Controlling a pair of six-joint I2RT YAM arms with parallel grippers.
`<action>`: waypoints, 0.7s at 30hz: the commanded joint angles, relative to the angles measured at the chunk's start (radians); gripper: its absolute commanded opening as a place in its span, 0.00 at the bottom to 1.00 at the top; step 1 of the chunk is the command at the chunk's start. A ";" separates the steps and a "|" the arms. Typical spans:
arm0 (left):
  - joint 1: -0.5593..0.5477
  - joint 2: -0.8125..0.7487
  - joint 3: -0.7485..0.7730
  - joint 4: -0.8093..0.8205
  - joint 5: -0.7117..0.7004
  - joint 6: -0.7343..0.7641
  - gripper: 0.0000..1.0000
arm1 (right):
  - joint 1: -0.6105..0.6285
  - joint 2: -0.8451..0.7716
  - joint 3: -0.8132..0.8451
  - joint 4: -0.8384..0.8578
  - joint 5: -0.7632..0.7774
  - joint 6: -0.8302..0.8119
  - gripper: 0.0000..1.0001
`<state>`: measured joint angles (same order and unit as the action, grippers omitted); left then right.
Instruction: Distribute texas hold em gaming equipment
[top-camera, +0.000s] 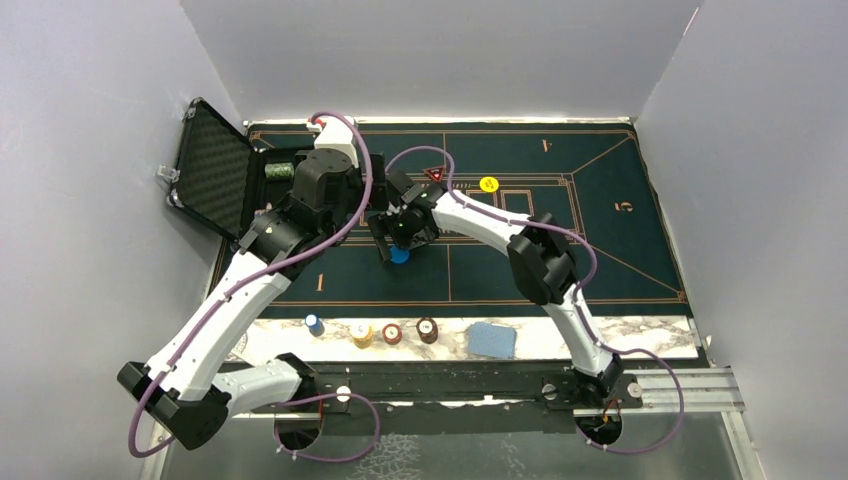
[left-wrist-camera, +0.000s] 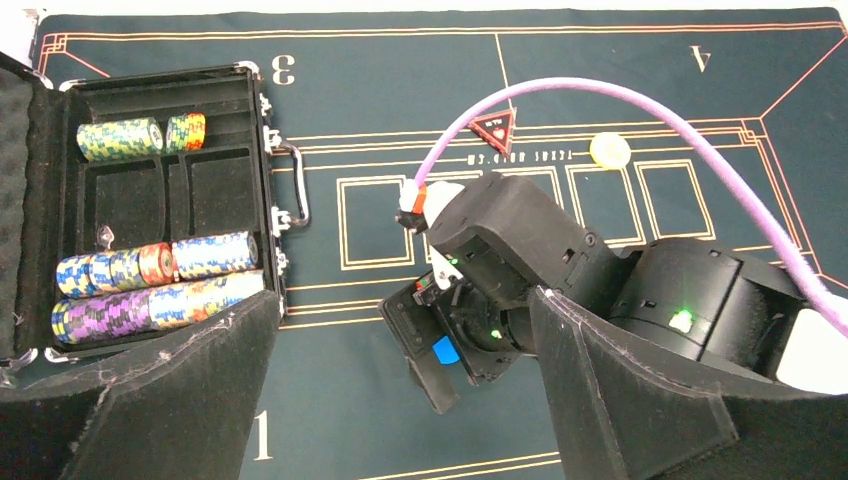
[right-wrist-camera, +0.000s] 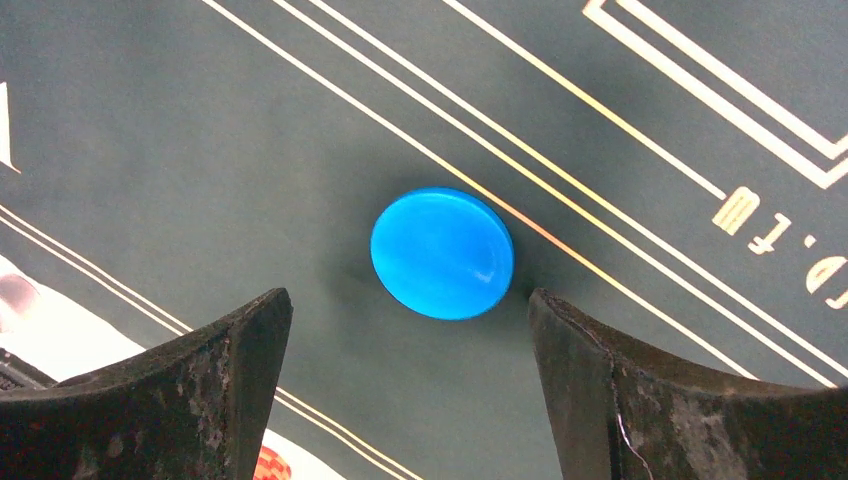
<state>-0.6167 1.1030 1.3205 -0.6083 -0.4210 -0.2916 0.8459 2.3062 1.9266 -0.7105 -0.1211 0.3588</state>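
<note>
My right gripper (right-wrist-camera: 408, 300) hangs spread over the blue disc (right-wrist-camera: 442, 252), which lies flat on the green mat (right-wrist-camera: 150, 120) and touches neither finger; my left gripper (left-wrist-camera: 402, 300) is spread and empty. The disc looks light, hard and slick, so I'd pinch its rim low. I count one blue disc, one yellow disc (top-camera: 489, 184), one red marker (top-camera: 434, 174), four chip stacks (top-camera: 392, 333) on the marble strip and one card pile (top-camera: 491, 340).
</note>
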 joint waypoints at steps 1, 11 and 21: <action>-0.002 0.016 0.027 0.008 -0.025 0.018 0.99 | -0.053 -0.108 0.022 -0.084 0.043 -0.005 0.91; -0.002 0.038 0.015 0.034 0.009 0.055 0.99 | -0.368 -0.258 -0.183 0.044 0.134 -0.071 1.00; -0.002 0.112 0.028 0.051 0.020 0.105 0.99 | -0.525 0.015 0.131 -0.042 0.235 -0.163 0.95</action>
<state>-0.6167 1.1942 1.3205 -0.5858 -0.4099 -0.2234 0.3302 2.2448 1.9602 -0.7071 0.0650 0.2642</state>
